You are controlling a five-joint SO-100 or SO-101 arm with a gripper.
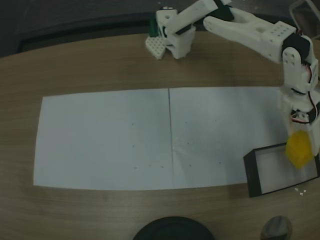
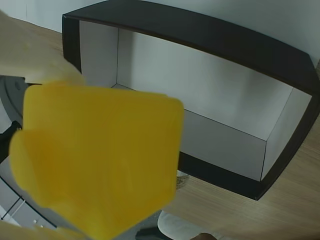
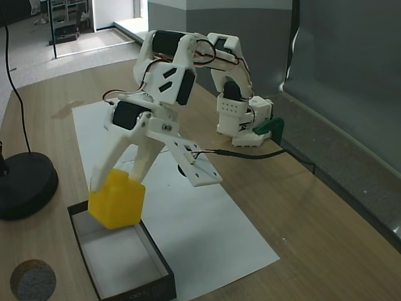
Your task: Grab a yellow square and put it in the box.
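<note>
My gripper point(image 1: 300, 146) is opening around the yellow square point(image 1: 299, 150), a bright yellow block with rounded edges, tilted just above the box point(image 1: 253, 176). The box is a shallow tray with black walls and a white inside, at the right end of the white paper. In a fixed view the yellow square point(image 3: 116, 200) hangs over the box's point(image 3: 158, 251) far end, between pale fingers point(image 3: 141, 162). Seen from the wrist, the yellow square point(image 2: 100, 160) looms large at lower left, and the box point(image 2: 200, 31) lies open behind it with nothing inside.
Two white paper sheets point(image 1: 150, 137) cover the middle of the wooden table. A round black base point(image 3: 22, 185) stands beside the box, and a small round disc point(image 3: 31, 280) lies close by. The arm's base point(image 3: 241, 125) is clamped at the table's edge.
</note>
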